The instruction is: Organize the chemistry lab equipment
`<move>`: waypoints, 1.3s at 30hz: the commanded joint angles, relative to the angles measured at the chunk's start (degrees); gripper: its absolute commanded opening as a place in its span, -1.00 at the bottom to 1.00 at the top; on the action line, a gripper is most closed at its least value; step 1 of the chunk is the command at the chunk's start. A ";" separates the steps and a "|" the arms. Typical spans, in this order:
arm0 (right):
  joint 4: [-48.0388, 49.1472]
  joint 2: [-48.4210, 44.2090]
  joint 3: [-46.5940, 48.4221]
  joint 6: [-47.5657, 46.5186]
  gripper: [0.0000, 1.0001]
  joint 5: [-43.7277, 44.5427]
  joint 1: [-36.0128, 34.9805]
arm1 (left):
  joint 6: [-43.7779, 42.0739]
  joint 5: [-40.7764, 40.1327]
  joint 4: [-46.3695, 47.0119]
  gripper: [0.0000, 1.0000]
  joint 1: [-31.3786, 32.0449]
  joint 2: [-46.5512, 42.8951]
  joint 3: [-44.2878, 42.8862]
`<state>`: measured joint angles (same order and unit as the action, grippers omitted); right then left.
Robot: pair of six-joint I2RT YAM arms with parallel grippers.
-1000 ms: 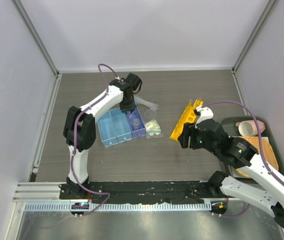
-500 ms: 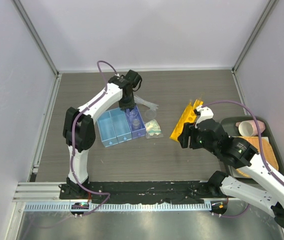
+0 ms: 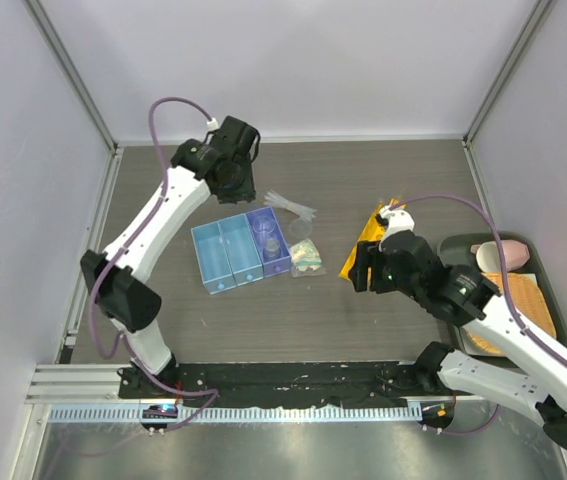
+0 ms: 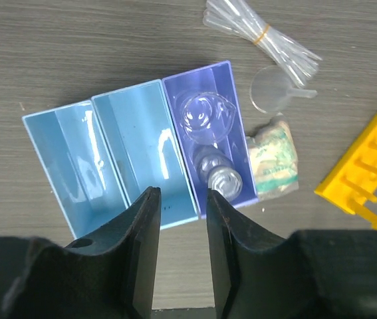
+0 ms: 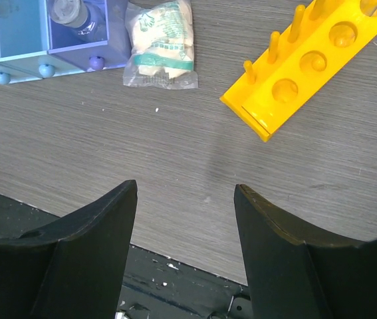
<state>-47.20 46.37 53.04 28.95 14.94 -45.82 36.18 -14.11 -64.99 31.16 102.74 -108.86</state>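
Yellow rack near packet, cup possibly tipped

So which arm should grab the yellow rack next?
Probably the right. The right hand, open, hangs just beside the yellow rack. The left hand is farther away, up beyond the blue bins.

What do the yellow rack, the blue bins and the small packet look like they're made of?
Yellow rack: opaque moulded plastic, smooth, uniform colour. Blue bins: glossy, probably slightly translucent plastic, judging by the glare on their walls. Packet: thin clear film, crinkled, contents showing through.
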 commanded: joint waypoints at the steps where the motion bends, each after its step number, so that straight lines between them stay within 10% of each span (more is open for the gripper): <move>1: 4.83 5.47 4.70 -1.18 0.32 1.93 -0.32 | -3.75 0.93 -1.63 -0.21 0.04 -8.94 1.35; 26: 14.07 55.74 41.09 -3.73 0.50 4.40 7.06 | -2.96 7.60 10.40 0.55 -0.04 -48.77 40.91; 28: 14.07 57.07 41.44 -3.81 0.50 4.31 7.85 | -2.17 7.69 11.02 0.99 0.04 -50.35 42.23; 39: 13.54 65.16 45.31 -4.34 0.37 3.61 9.08 | -2.87 8.57 12.26 1.00 -0.04 -50.97 44.08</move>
<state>-34.54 110.69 94.45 24.73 19.11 -36.53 33.80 -6.44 -55.90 31.16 52.21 -65.21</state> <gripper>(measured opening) 0.693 0.996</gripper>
